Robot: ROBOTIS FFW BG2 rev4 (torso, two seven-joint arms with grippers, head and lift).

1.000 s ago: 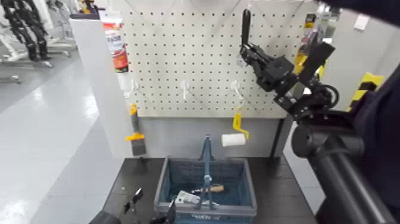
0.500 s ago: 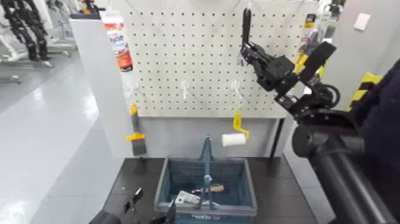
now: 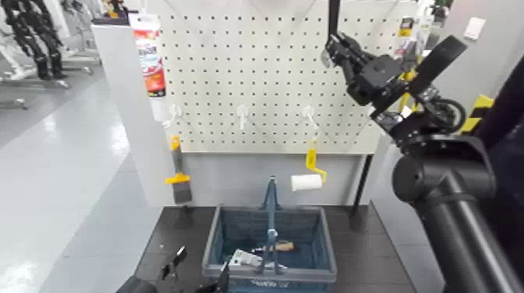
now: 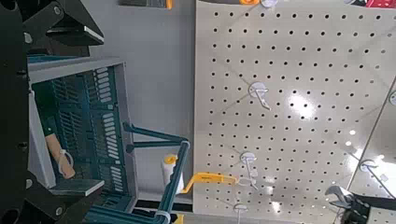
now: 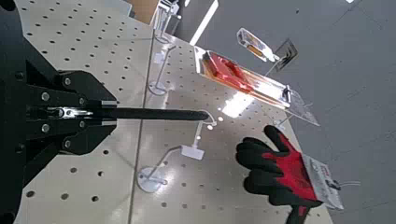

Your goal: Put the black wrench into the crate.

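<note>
The black wrench [image 3: 334, 15] is held upright before the top of the white pegboard [image 3: 249, 70], its upper end out of view. My right gripper [image 3: 338, 48] is shut on it. In the right wrist view the slim black handle [image 5: 154, 114] sticks out from between the fingers of that gripper [image 5: 70, 112]. The blue-grey crate [image 3: 321, 234] with its tall hoop handle [image 3: 270, 206] stands on the dark table below the pegboard; it also shows in the left wrist view [image 4: 89, 121]. My left gripper [image 3: 196, 273] is parked open low in front of the crate.
A yellow-handled paint roller [image 3: 309, 175] hangs on the pegboard above the crate's back rim. A yellow-marked scraper [image 3: 177, 167] and a red-and-white tube [image 3: 148, 54] hang at the left. Small tools [image 3: 253, 257] lie inside the crate. A red-and-black glove [image 5: 275, 168] hangs on the board.
My right gripper has moved up and to the right with the wrench in it. The wrench now reaches past the top edge. The left arm has not moved.
</note>
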